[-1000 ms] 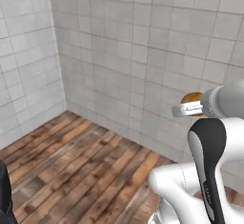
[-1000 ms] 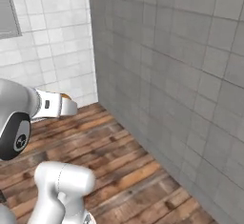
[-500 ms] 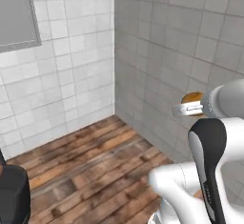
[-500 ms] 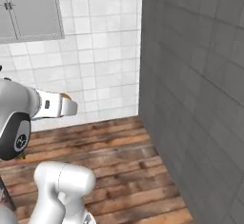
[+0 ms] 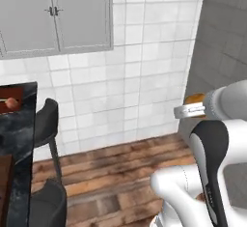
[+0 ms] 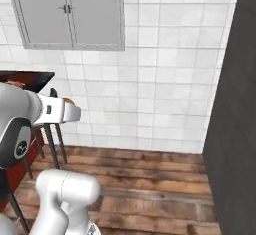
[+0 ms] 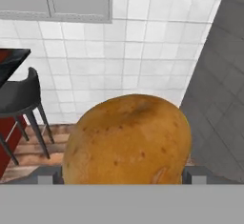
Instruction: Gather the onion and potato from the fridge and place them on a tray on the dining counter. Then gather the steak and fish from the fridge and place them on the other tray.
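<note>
Potato [image 7: 127, 139] sits clamped between the jaws of my end effector [image 7: 123, 173], bulging wide past my fingertips, so I judge this the carrying step toward the dining worktop [image 5: 21, 124]. That black marbled worktop lies far to my left, a reddish tray [image 5: 10, 100] on it. Next I need to come alongside, reach over a tray and lower the potato gently.

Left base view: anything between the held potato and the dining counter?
Bare wall tile and wood floor, plus a black stool beside the dining counter. The claw holds the potato off at the right.
</note>
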Controlling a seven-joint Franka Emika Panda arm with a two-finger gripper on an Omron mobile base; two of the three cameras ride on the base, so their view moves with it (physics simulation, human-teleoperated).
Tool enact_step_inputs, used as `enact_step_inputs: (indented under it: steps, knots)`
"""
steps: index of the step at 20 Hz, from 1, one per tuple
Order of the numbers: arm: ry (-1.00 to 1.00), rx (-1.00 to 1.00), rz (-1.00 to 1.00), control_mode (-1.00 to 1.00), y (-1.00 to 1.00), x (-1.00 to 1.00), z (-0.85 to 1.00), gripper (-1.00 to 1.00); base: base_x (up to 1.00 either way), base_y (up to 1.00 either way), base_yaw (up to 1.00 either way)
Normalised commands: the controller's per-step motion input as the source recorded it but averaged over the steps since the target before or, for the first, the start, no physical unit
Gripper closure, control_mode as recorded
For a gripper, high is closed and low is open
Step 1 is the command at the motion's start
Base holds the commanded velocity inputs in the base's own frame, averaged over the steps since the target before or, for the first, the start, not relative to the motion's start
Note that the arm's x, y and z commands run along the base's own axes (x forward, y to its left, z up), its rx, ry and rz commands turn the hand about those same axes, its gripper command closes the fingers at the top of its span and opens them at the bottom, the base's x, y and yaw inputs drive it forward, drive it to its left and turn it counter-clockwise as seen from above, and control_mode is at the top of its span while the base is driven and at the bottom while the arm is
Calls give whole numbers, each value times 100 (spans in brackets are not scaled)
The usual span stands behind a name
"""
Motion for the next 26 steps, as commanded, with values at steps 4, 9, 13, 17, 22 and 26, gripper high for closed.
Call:
enact_step_inputs:
  steps: [4, 9, 13, 17, 22, 26]
  knots:
    - [0, 0, 0, 100, 0, 0, 0, 100, 100, -8, 60]
    - [0, 0, 0, 100, 0, 0, 0, 100, 100, -23, 62]
    - [0, 0, 0, 100, 0, 0, 0, 100, 67, -33, 66]
    - [0, 0, 0, 100, 0, 0, 0, 100, 21, -24, 63]
    - [0, 0, 0, 100, 0, 0, 0, 100, 0, -16, 56]
    - [0, 0, 0, 100, 0, 0, 0, 100, 29, -19, 42]
